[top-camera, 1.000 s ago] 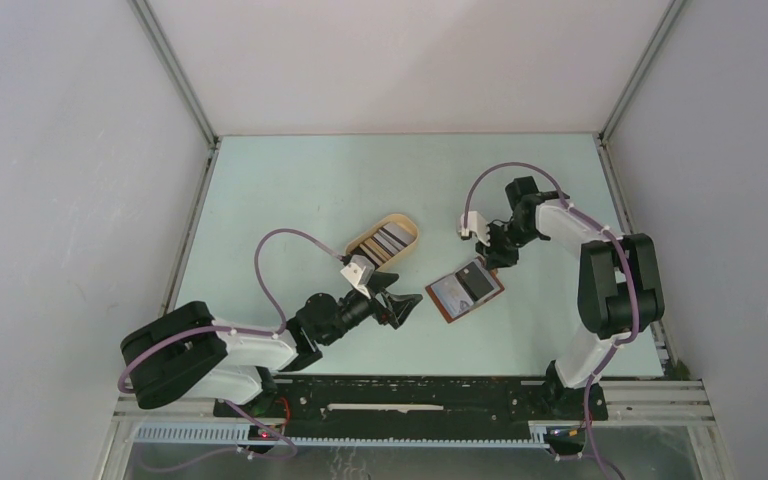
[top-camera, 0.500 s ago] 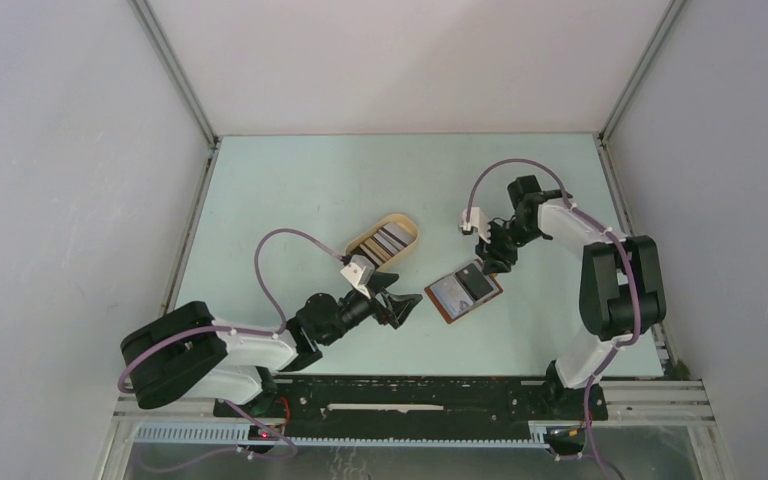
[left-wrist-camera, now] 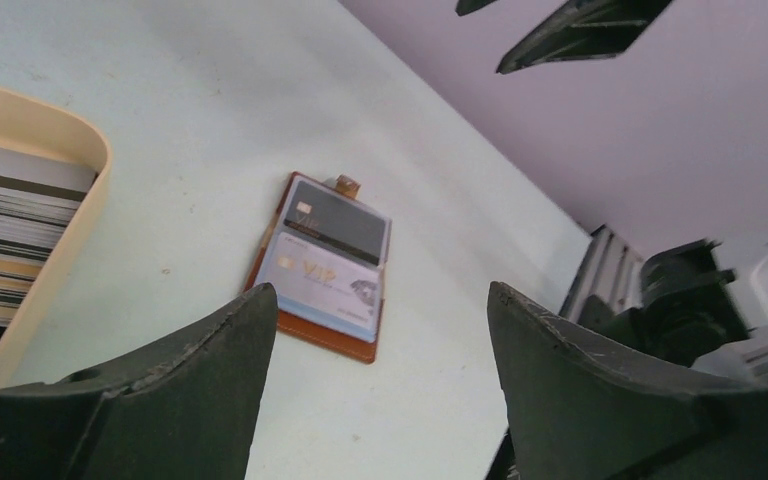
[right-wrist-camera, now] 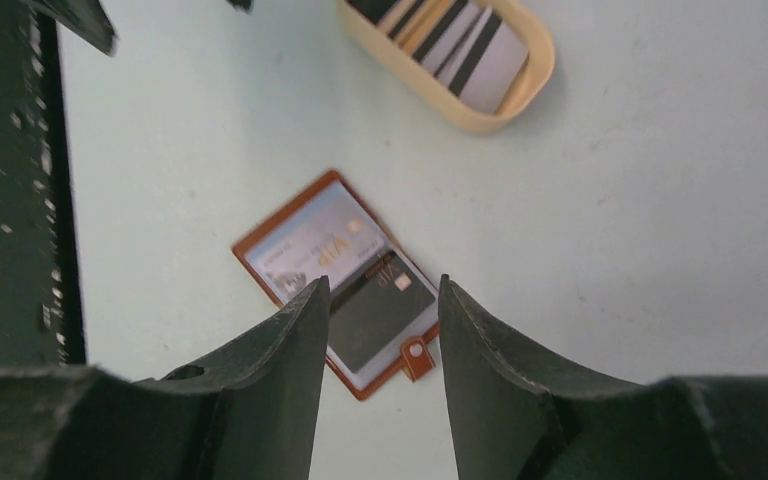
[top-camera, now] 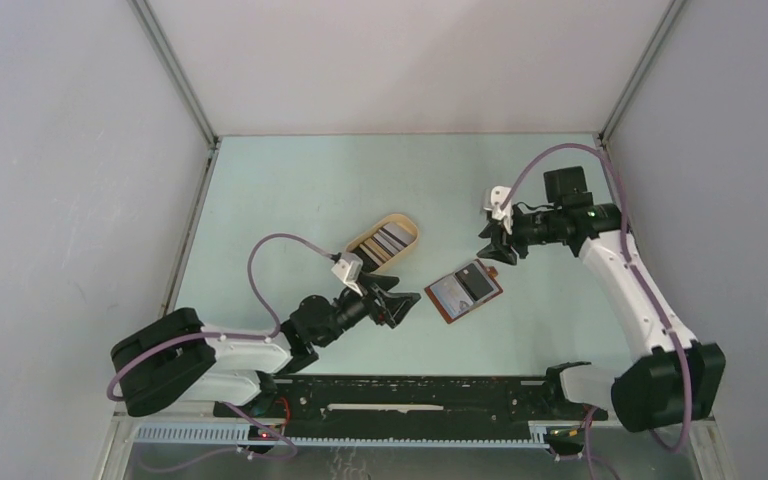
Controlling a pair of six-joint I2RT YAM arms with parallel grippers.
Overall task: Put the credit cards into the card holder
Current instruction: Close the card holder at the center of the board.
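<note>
Right gripper (right-wrist-camera: 382, 288): jaws partly apart, nothing held, just beyond the snap-tab end of the card holder (top-camera: 464, 290). Left gripper (left-wrist-camera: 380, 292): jaws wide, empty, facing the holder. The holder lies open on the table (top-camera: 290, 190) with two credit cards (left-wrist-camera: 328, 250) in it. More cards stand in the tan tray (top-camera: 412, 226).

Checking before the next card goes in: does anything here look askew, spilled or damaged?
Nothing stands out. The card holder lies open and flat, a pale card and a dark card tucked squarely in it. The other cards sit stacked inside the tan tray, none spilled. The left gripper and right gripper are open and empty.
</note>
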